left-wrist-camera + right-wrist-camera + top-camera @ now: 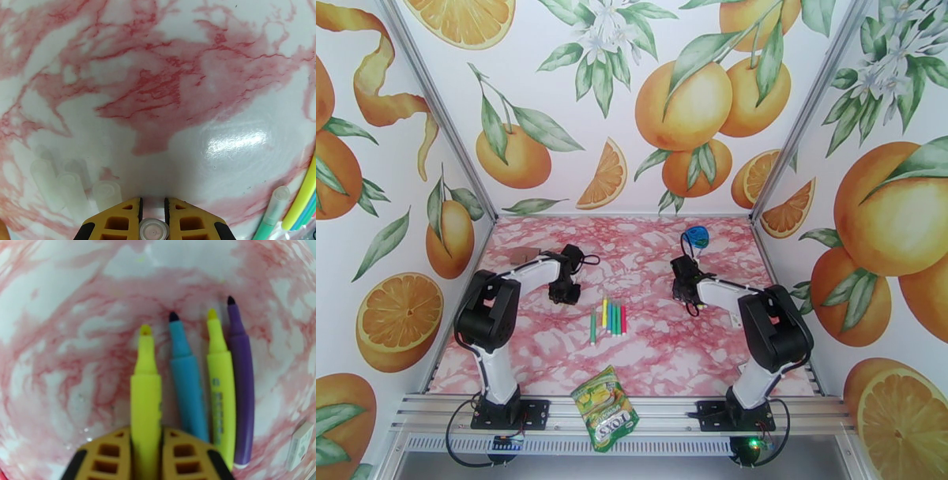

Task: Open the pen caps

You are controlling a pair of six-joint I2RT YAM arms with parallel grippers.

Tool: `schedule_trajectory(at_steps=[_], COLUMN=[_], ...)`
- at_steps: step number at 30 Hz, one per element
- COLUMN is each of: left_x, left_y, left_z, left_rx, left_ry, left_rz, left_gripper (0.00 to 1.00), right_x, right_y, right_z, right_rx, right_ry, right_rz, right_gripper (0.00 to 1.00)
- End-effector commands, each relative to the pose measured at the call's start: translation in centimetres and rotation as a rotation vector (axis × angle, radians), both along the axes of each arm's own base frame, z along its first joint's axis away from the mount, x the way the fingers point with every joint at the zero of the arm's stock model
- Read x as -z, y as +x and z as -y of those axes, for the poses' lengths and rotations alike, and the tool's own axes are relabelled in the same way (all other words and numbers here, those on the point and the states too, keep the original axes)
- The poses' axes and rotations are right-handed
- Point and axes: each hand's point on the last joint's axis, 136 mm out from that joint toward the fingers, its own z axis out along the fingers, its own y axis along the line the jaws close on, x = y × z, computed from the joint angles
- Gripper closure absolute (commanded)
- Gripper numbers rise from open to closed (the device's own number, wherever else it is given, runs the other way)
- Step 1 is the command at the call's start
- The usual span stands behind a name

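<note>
In the left wrist view my left gripper [153, 223] is shut on a clear pen cap [153, 231], seen end-on between the yellow fingers. Three more clear caps [71, 185] lie loose on the table to its left. At the right edge lie a teal pen [272, 211] with its clear cap on and a yellow pen [304, 197]. My right gripper [146, 449] is shut on an uncapped yellow pen [145, 390]. Beside it lie uncapped blue [187, 390], yellow [221, 398] and purple [241, 390] pens. From above, several pens [608, 317] lie between the left gripper [564, 294] and the right gripper [687, 294].
A green-yellow snack packet [605, 407] lies at the table's near edge. A round blue-lidded container [697, 236] stands behind the right gripper. A brown object [523, 254] sits by the left arm. A small white block [300, 445] lies right of the purple pen.
</note>
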Motion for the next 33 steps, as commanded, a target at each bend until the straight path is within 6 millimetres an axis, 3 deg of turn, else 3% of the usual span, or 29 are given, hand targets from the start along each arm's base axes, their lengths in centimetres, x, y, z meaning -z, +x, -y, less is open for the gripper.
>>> schedule_trajectory(at_steps=[1, 12, 15, 25, 33], left_x=[0.0, 0.0, -0.1, -1.0, -3.5], left_y=[0.4, 0.1, 0.2, 0.6, 1.3], left_z=[0.1, 0.1, 0.1, 0.3, 0.3], left_rx=[0.003, 0.008, 0.01, 0.014, 0.017], left_ry=[0.009, 0.015, 0.014, 0.008, 0.004], left_rz=[0.003, -0.014, -0.01, 0.005, 0.071], left_gripper=[0.86, 0.78, 0.75, 0.7, 0.67], right_x=[0.4, 0.6, 0.4, -0.5, -3.5], right_y=[-0.1, -0.4, -0.5, -0.5, -0.3], right_z=[0.1, 0.7, 1.1, 1.8, 1.1], right_rx=[-0.007, -0.004, -0.005, -0.011, -0.081], right_ry=[-0.003, -0.033, -0.055, -0.103, -0.093], right_rz=[-0.034, -0.055, -0.05, -0.04, 0.028], right_gripper=[0.96, 0.84, 0.77, 0.74, 0.62])
